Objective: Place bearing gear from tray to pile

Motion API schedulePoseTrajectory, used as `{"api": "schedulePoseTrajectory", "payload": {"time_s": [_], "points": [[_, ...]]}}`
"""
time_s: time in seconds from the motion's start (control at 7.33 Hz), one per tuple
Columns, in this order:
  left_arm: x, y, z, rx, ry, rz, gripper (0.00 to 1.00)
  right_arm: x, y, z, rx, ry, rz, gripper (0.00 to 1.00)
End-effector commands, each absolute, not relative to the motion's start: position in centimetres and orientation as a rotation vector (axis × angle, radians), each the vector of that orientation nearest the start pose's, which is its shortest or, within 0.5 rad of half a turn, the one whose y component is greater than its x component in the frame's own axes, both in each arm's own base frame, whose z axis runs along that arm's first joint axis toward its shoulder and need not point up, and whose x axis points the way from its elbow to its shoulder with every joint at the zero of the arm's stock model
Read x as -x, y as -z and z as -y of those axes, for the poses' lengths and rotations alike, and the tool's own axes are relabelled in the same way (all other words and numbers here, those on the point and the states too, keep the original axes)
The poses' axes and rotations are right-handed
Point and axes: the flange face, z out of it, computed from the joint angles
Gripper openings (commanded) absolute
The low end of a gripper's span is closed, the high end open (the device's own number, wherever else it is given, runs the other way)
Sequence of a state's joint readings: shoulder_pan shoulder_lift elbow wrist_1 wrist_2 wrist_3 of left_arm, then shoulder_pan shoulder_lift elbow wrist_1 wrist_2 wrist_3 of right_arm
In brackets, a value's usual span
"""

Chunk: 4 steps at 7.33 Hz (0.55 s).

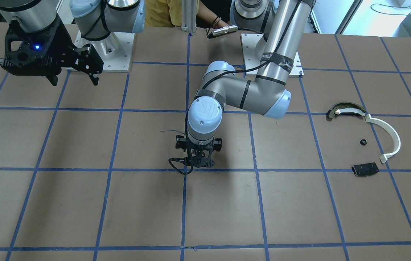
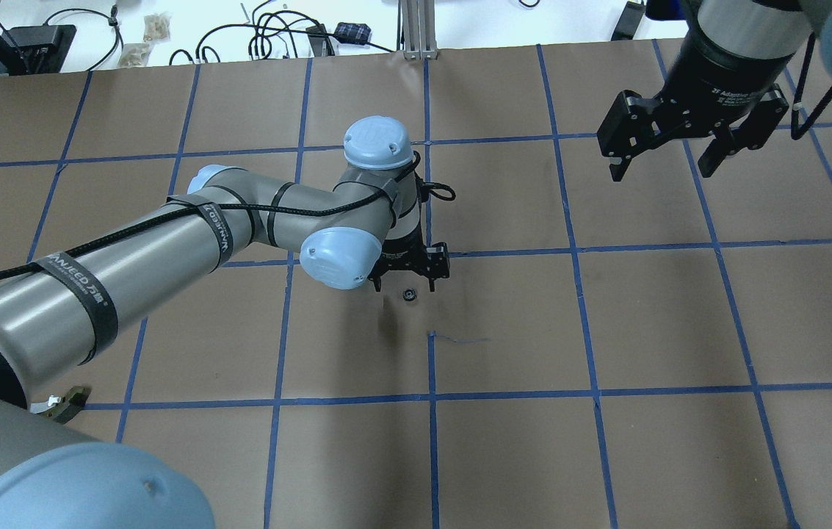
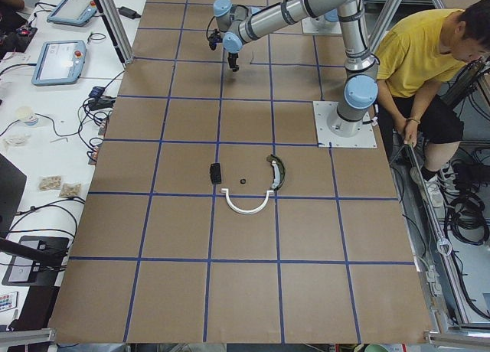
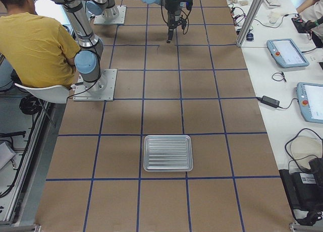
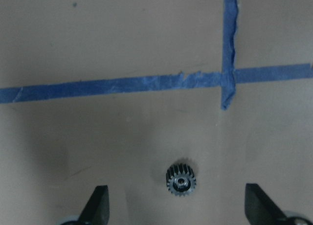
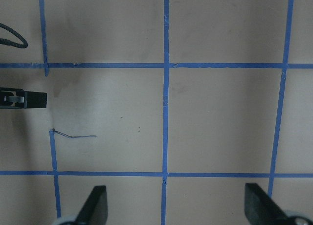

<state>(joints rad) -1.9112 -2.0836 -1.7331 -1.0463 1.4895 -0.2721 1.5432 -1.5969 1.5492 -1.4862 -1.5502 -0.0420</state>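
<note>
A small dark bearing gear (image 5: 181, 181) lies flat on the brown table, between the fingertips of my left gripper (image 5: 176, 190), which is open just above it. The overhead view shows the gear (image 2: 409, 294) below that gripper (image 2: 407, 283) at the table's middle. The pile lies far off: a white arc strip (image 1: 386, 134), a dark olive-tipped curved piece (image 1: 345, 110), a black plate (image 1: 365, 169) and a small black part (image 1: 363, 141). The ridged tray (image 4: 168, 153) sits at the other end. My right gripper (image 2: 660, 173) is open and empty, high above the table.
Blue tape lines grid the table. A person in a yellow shirt (image 3: 417, 50) sits behind the arm bases (image 1: 107, 54). Cables and tablets (image 3: 57, 61) lie on the side bench. A loose thread (image 2: 460, 339) lies near the gear.
</note>
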Motion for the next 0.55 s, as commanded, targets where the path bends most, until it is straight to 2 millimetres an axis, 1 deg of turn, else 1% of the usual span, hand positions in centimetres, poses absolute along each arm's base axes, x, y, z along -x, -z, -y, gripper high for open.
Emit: {"api": "schedulePoseTrajectory", "payload": {"time_s": [0.0, 0.14, 0.41], "points": [[33.34, -16.88, 51.84, -0.090, -0.267, -3.157, 0.77, -12.22, -50.28, 48.02, 0.021, -0.056, -3.118, 1.00], [33.32, -16.77, 51.83, -0.080, -0.270, -3.154, 0.71, -12.22, -50.28, 48.02, 0.021, -0.056, -3.118, 1.00], [33.26, -16.70, 51.77, -0.080, -0.273, -3.150, 0.68, -12.22, -50.27, 48.00, 0.021, -0.059, -3.118, 1.00]]}}
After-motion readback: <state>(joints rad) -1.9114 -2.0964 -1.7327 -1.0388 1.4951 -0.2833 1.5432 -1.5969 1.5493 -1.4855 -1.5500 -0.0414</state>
